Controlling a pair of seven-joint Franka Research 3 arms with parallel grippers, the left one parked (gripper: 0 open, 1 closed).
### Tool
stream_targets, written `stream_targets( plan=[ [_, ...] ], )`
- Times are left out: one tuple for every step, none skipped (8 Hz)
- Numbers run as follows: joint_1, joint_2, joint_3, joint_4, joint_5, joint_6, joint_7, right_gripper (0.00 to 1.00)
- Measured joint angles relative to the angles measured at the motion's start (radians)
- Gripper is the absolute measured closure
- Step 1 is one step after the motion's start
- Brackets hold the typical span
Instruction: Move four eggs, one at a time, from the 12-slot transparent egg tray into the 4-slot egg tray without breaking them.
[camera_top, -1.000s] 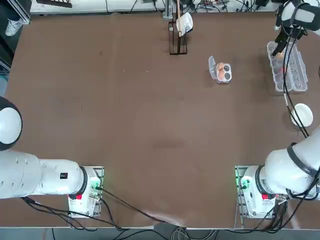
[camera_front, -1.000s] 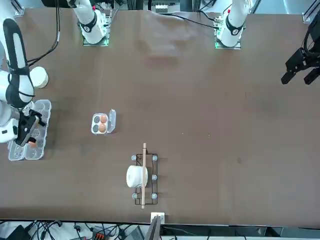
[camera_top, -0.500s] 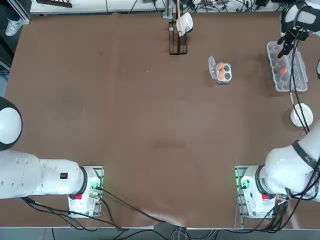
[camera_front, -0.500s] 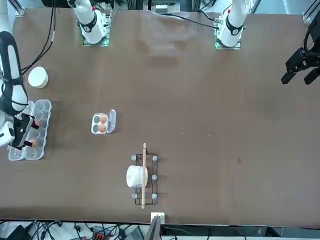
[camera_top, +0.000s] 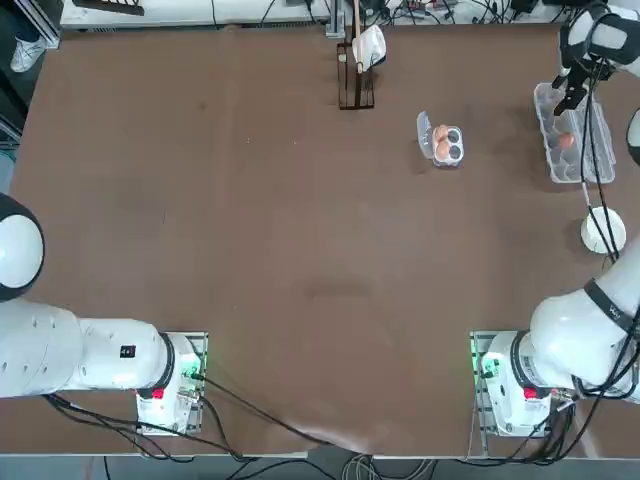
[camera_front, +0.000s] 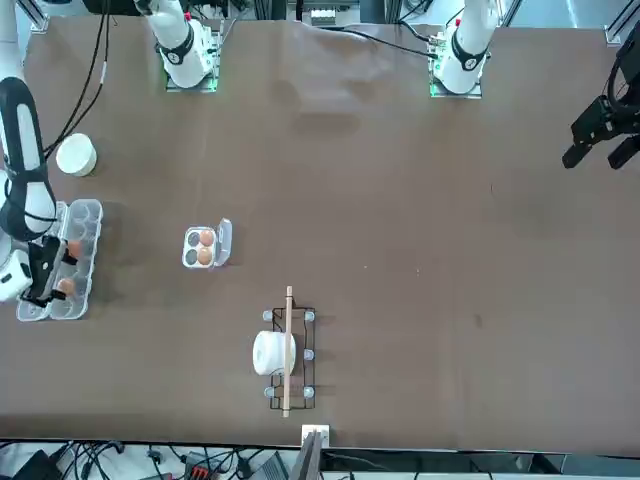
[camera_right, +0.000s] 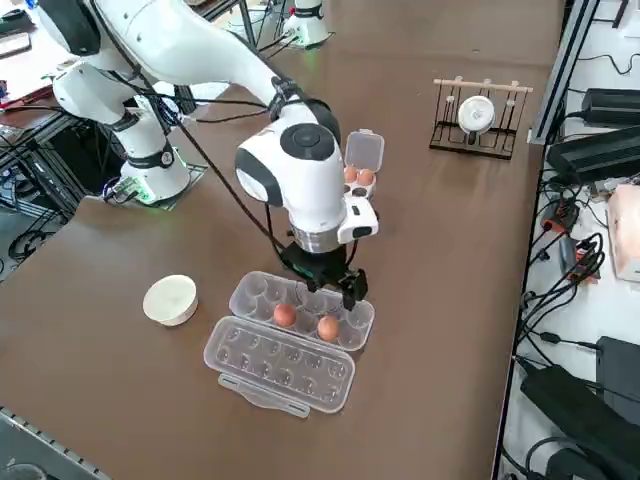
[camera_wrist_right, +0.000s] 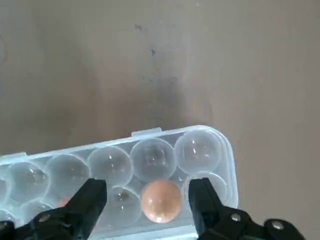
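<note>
The 12-slot transparent egg tray lies open at the table's right edge and holds two brown eggs. My right gripper hovers open just above its far end. In the wrist view one egg lies between the two black fingers, untouched. The 4-slot egg tray sits mid-table with two eggs in it.
A round white bowl stands near the long tray, toward the robot's side. A wire rack with a white cup is at the table's far edge.
My right arm has swung slightly toward the table's right edge and the gripper has settled over the far end of the long tray. The eggs have not moved.
</note>
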Motion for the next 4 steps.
stream_targets(
  plan=[
    [-0.004, 0.017, 0.000, 0.024, 0.000, 0.000, -0.015, 0.00],
    [-0.006, 0.029, 0.000, 0.040, -0.002, 0.000, -0.022, 0.00],
    [-0.007, 0.035, 0.000, 0.045, -0.010, 0.000, -0.023, 0.00],
    [-0.009, 0.038, 0.000, 0.046, -0.016, 0.000, -0.023, 0.00]
  ],
)
